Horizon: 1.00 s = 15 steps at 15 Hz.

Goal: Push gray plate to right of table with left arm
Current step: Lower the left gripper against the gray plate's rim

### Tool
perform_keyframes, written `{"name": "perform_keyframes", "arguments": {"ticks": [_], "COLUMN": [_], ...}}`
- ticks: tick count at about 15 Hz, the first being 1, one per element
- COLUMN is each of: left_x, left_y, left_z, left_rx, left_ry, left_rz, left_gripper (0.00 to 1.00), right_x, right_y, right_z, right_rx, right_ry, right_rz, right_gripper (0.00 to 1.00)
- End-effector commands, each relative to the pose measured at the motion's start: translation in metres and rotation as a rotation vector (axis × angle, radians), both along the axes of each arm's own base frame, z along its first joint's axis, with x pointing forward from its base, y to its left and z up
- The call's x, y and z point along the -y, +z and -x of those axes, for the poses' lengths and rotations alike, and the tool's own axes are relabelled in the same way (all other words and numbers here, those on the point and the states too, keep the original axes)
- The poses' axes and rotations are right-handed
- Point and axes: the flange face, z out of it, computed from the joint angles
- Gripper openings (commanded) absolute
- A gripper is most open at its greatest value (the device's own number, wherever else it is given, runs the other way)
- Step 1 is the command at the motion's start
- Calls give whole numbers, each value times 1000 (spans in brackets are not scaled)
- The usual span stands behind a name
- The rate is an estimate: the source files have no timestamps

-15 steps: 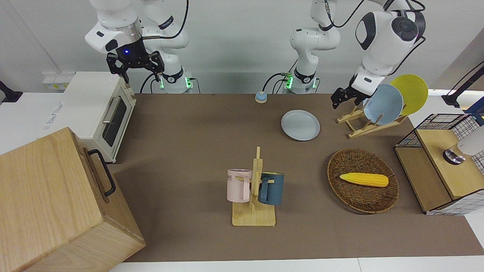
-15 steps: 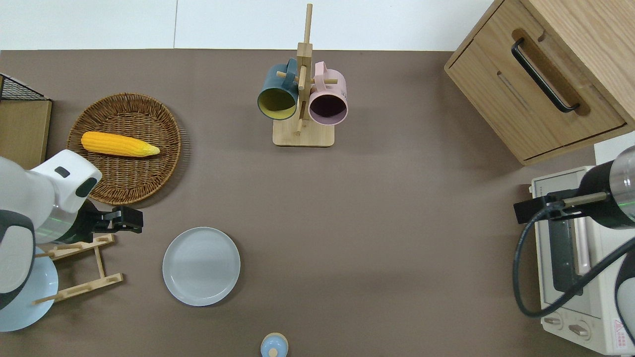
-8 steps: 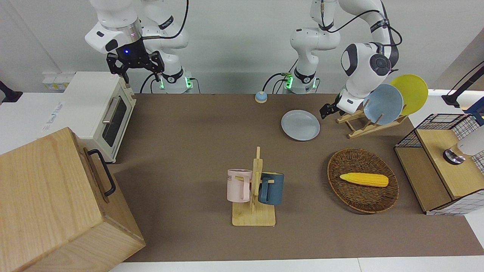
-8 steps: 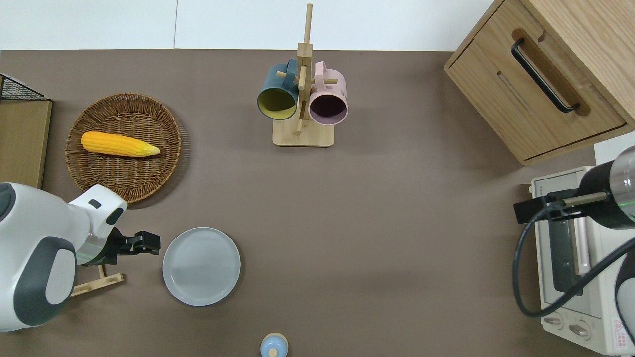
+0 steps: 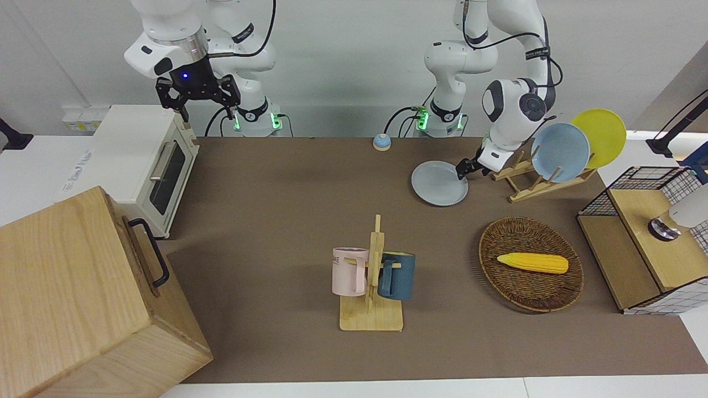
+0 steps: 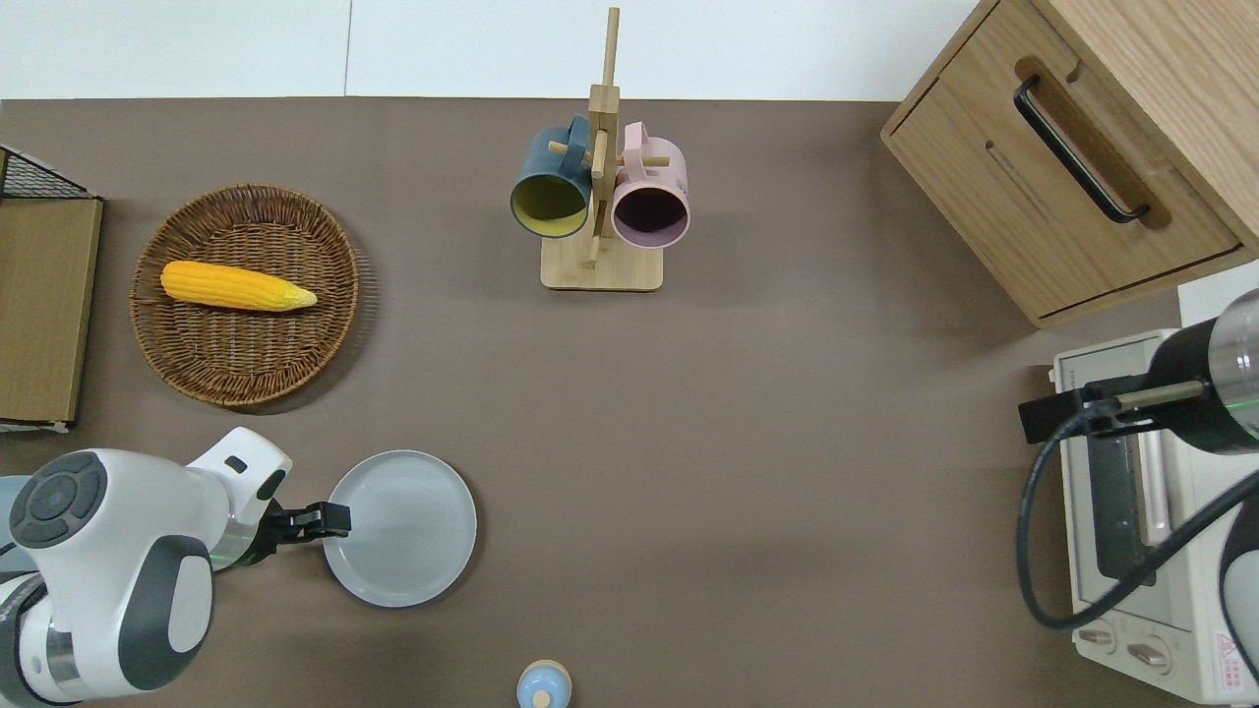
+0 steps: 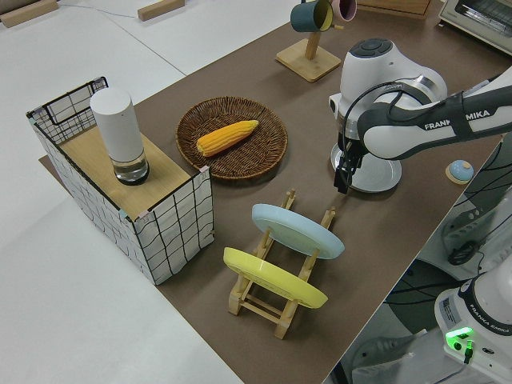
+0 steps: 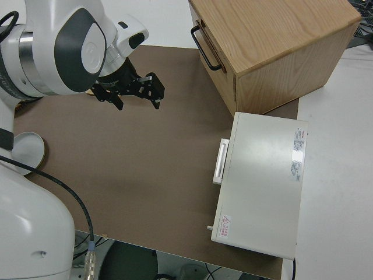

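The gray plate (image 5: 437,185) lies flat on the brown table (image 5: 276,193), near the robots and toward the left arm's end; it also shows in the overhead view (image 6: 408,531) and the left side view (image 7: 380,174). My left gripper (image 5: 462,172) is low at the table, open, with its tip against the plate's rim on the side toward the left arm's end (image 6: 336,519) (image 7: 342,184). My right gripper (image 5: 197,102) is open, empty and parked.
A wooden dish rack (image 5: 525,185) with a sky-blue plate (image 5: 560,152) and a yellow plate (image 5: 600,135) stands beside the gray plate. A wicker basket (image 6: 246,364) holds corn. A mug rack (image 6: 600,265), a small bell (image 6: 543,685), a toaster oven (image 5: 141,160) and a wooden cabinet (image 5: 72,298) stand around.
My left gripper has come down from over the dish rack and moved across to the gray plate's rim. The plate has hardly shifted. The right arm has not moved.
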Motion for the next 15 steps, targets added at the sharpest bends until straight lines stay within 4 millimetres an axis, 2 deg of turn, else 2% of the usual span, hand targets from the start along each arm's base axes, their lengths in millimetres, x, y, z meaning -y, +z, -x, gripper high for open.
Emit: {"name": "perform_keyframes", "arguments": {"ticks": [1,3,4,11,15], "left_x": [9,12,14,16,15], "left_y": [3,0,-1,-9,-20], "left_z": [13,14,16,17,16], "left_rx": [45,42,39,23,6], "left_ry": [-13,-10,-13,-34,-59], "left_rz": [23,30,32,33,34], "left_gripper": [849,745,724,723,646], "right_x": [1,1,1,1,1], "right_y": [2,2,2,2,2], "right_z": [5,5,5,5,5], "right_rx": [-6,-6,-6,-6,-6], "right_ry": [4,4,4,4,4], "right_rz": [3,3,1,1,1], "right_gripper": [996,996,996,996,996]}}
